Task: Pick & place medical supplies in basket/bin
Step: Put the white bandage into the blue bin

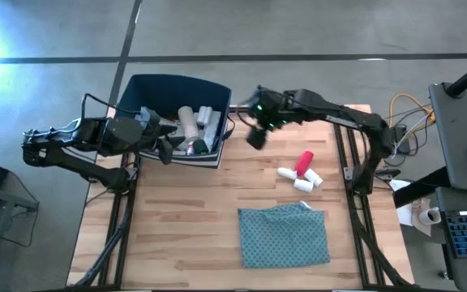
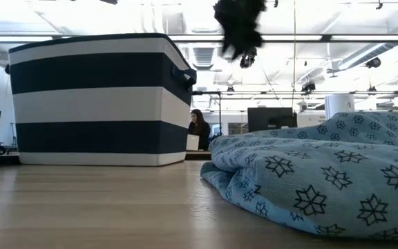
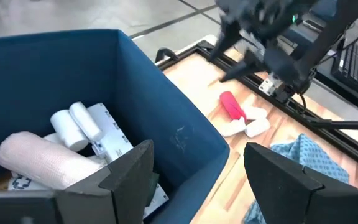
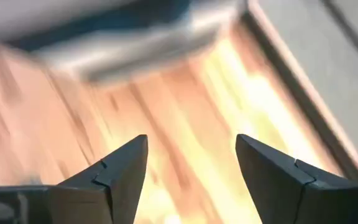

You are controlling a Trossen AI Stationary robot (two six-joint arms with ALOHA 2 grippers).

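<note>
**Supplies partly binned; both fingers empty**

Cloth [image 1: 284, 235] is lying nearest on the desk [image 1: 177, 219]. Beyond it, a red tube [image 1: 304, 163] and white packets [image 1: 300, 178] are resting together. Right fingers [image 1: 255, 138] are hanging parted, gripping nothing, beside the bin [image 1: 140, 91]. Left fingers [image 1: 167, 139] are hovering parted, empty, over bottles [image 1: 187, 123] inside.

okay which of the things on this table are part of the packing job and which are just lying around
Job:
bin, with white bottles and a box inside
red tube on the table
white items beside the tube
right gripper, open, empty, beside the bin
left gripper, open, over the bin

Lying about:
teal cloth
</note>
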